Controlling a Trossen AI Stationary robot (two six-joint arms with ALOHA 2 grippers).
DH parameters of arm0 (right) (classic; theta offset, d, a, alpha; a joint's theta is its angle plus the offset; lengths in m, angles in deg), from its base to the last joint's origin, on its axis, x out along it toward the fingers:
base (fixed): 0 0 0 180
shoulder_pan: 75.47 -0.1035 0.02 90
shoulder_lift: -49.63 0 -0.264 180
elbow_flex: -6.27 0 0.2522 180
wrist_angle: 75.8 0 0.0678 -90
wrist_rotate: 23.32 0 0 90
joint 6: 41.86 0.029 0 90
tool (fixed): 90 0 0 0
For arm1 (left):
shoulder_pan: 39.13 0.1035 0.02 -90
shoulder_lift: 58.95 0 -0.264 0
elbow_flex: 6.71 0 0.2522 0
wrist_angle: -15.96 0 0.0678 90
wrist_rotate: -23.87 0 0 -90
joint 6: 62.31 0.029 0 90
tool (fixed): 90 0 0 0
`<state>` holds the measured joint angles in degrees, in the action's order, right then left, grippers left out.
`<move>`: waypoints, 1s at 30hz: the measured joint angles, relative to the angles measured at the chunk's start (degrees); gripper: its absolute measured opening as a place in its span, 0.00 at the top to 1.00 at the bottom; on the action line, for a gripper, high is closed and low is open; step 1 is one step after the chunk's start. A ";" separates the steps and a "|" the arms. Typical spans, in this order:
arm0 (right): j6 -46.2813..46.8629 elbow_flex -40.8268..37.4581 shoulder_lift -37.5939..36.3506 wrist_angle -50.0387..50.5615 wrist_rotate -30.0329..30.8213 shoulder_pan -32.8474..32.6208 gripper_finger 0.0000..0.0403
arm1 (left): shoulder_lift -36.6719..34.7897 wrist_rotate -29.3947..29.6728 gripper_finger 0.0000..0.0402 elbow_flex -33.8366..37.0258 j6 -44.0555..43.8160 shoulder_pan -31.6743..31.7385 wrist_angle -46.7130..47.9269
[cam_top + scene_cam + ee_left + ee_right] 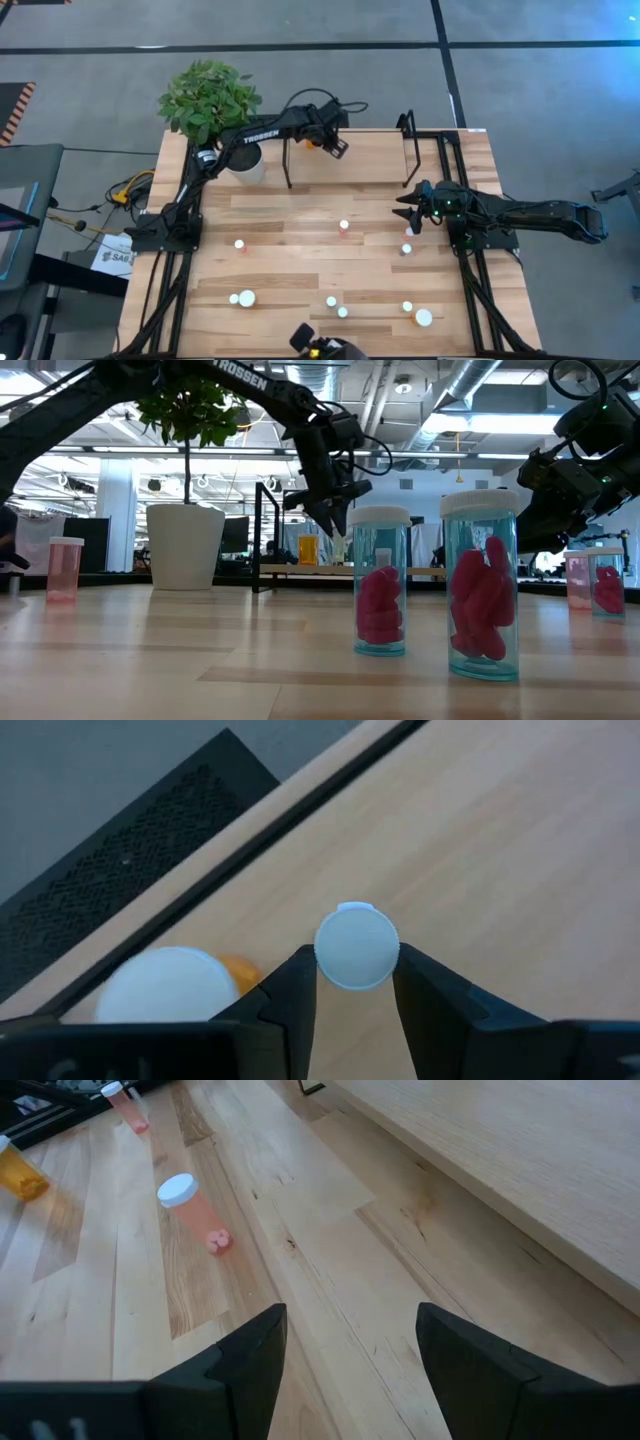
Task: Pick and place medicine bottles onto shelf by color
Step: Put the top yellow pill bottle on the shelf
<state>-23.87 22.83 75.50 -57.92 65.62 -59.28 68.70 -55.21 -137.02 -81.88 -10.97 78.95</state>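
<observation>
Up at the far edge of the table, the left gripper [334, 143] hangs over the left end of the shelf [360, 150], its fingers [290, 990] clenched on a white-capped bottle [357, 947]. 1 orange bottle [170, 982] stands just beside it on the shelf board. Near the shelf's right end, the right gripper [408, 208] hovers above the table [300, 215] with fingers spread, grasping nothing. Other bottles stand scattered across the table nearer the front, among them a pink one [193, 1211].
</observation>
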 joint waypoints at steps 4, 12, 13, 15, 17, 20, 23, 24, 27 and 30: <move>0.01 -0.01 0.00 0.01 0.01 0.01 0.38 | 0.00 -0.89 0.73 0.54 -0.50 0.60 -0.49; 0.01 0.00 -0.01 0.02 0.00 0.00 0.38 | 0.00 -1.27 0.73 0.54 -0.48 0.81 -0.74; 0.01 -0.01 -0.02 0.00 0.01 0.00 0.38 | 0.00 -1.28 0.73 0.54 -0.34 0.80 -0.66; 0.01 -0.01 -0.01 0.01 0.00 0.02 0.38 | 0.00 -1.29 0.73 0.54 -0.29 0.78 -0.62; 0.00 0.00 -0.01 0.01 -0.01 0.01 0.38 | 0.00 -1.29 0.73 0.54 -0.22 0.80 -0.61; 0.01 -0.01 -0.01 0.00 -0.01 0.01 0.38 | 0.00 -1.28 0.73 0.57 0.24 0.83 -0.44; 0.01 0.01 0.00 0.02 0.01 0.00 0.38 | 0.00 -1.27 0.73 0.59 0.26 0.81 -0.17; 0.01 -0.01 0.00 0.00 -0.01 0.02 0.38 | 0.00 -1.27 0.73 0.59 0.28 0.81 -0.18; 0.01 0.01 -0.01 0.00 0.01 0.01 0.38 | 0.00 -1.19 0.73 0.59 0.39 0.83 -0.19; 0.01 -0.01 -0.02 0.00 0.01 0.00 0.38 | 0.00 -1.17 0.73 0.59 0.87 0.83 -0.21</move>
<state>-23.87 22.82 75.48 -57.92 65.62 -59.28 68.70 -56.38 -136.43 -81.01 -10.14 78.74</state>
